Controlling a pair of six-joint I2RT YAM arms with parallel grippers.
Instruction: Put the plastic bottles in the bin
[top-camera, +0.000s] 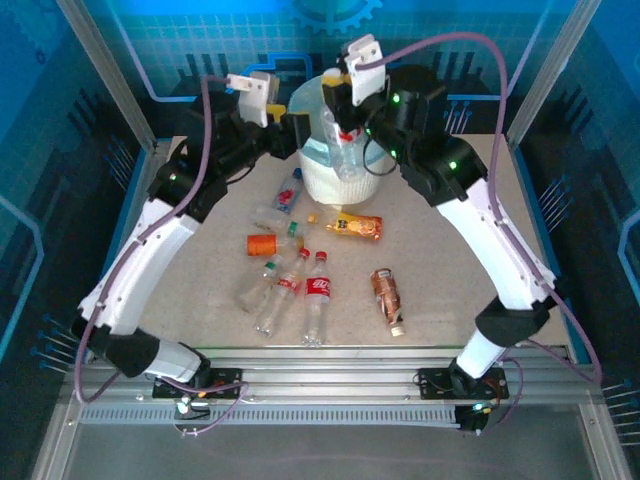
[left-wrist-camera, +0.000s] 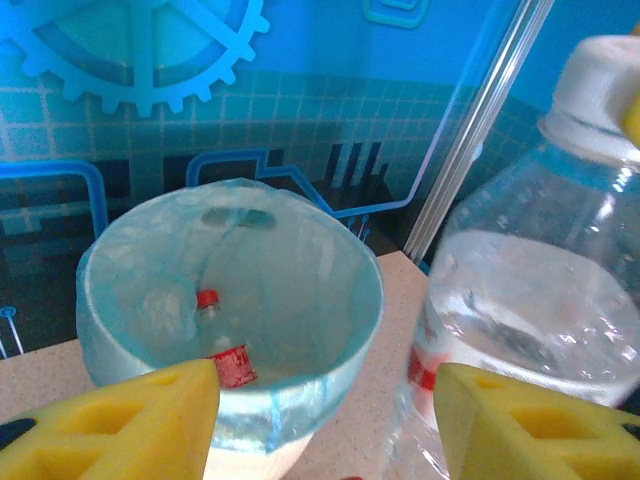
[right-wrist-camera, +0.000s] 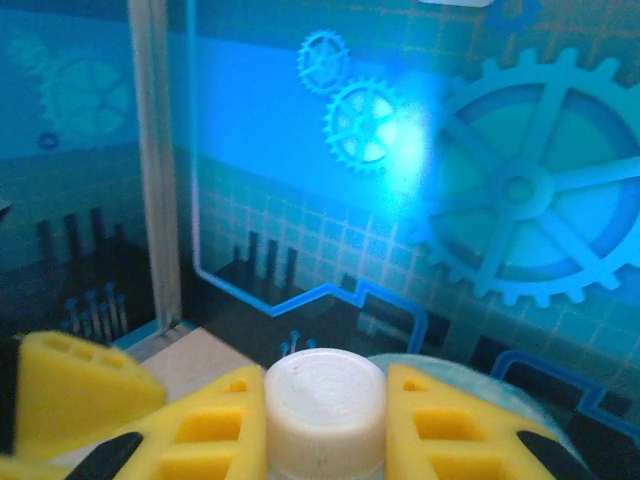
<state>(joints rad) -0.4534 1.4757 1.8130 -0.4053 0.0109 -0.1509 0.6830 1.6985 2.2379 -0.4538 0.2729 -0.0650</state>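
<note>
The right end effector (right-wrist-camera: 325, 415) is clamping a clear bottle (left-wrist-camera: 530, 300) by its white cap (right-wrist-camera: 325, 390) and dangling it up at the bin (left-wrist-camera: 230, 400). Whether it is fully over the opening is hard to tell. The left end effector (left-wrist-camera: 327, 410) is hovering wide open and empty close by. One red-labelled bottle (left-wrist-camera: 228, 355) is lying inside. Released off-centre, the hanging bottle could clip the rim or the left fingers and bounce onto the worktop (top-camera: 450, 290).

Both arms (top-camera: 150, 262): white links (top-camera: 500, 250), black joints (top-camera: 420, 140), green LEDs (top-camera: 397, 98), purple cables (top-camera: 205, 120); yellow jaws with cut-outs.
</note>
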